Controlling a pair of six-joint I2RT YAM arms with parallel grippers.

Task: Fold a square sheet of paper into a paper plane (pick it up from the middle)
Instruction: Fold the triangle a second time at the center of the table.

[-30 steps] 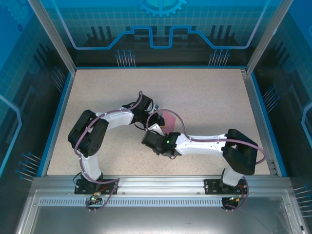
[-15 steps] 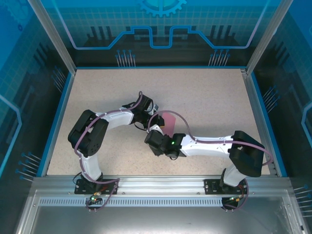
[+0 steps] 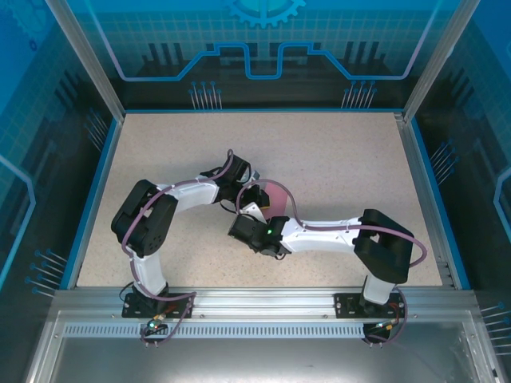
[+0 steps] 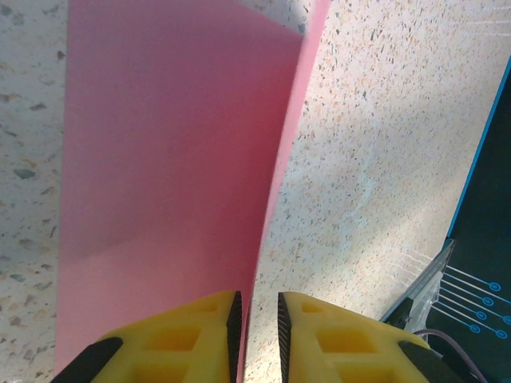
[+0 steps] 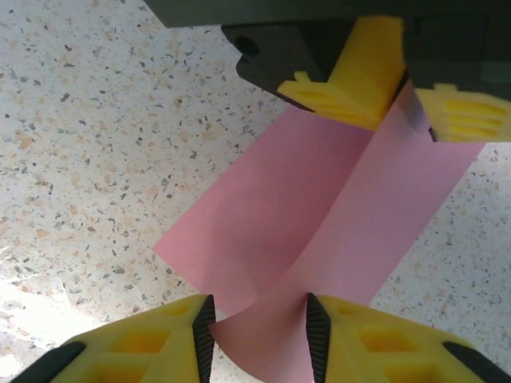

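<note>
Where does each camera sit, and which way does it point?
Top external: fixed above and behind, looking down on the table; left arm and right arm show.
Left wrist: on the left arm, looking past the left gripper, part open around the square sheet of paper.
Right wrist: on the right arm, looking past the open right gripper at the sheet.
Shared: both wrist views show the sheet; the right one also the left gripper.

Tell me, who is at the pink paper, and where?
The left gripper stands part open around the thin pink square sheet of paper at its raised middle crease, at one end. The right gripper stands open around the other end.
</note>
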